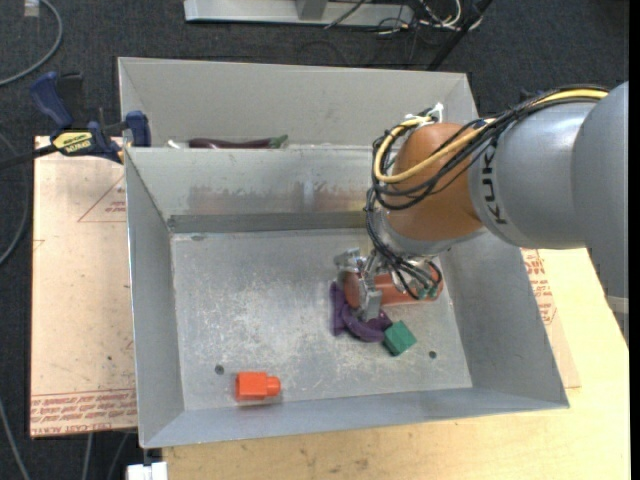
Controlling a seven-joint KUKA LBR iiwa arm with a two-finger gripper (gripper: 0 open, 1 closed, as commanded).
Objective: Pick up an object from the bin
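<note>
My gripper (362,286) is low over the bin floor, right of centre, under the orange wrist cover. It sits directly on a crumpled purple thing (352,320) and a small brownish-red piece (354,291) that shows beside the gripper's metal parts. A green block (399,339) lies just to the lower right of the purple thing, touching it or nearly so. A red-orange flat thing (412,294) lies under the wrist's cables, to the right of the gripper and partly hidden.
An orange block (257,386) lies alone near the front left of the bin floor. Behind the rear partition, a dark red and green thing (236,143) shows along its top edge. The arm covers the bin's right rear part.
</note>
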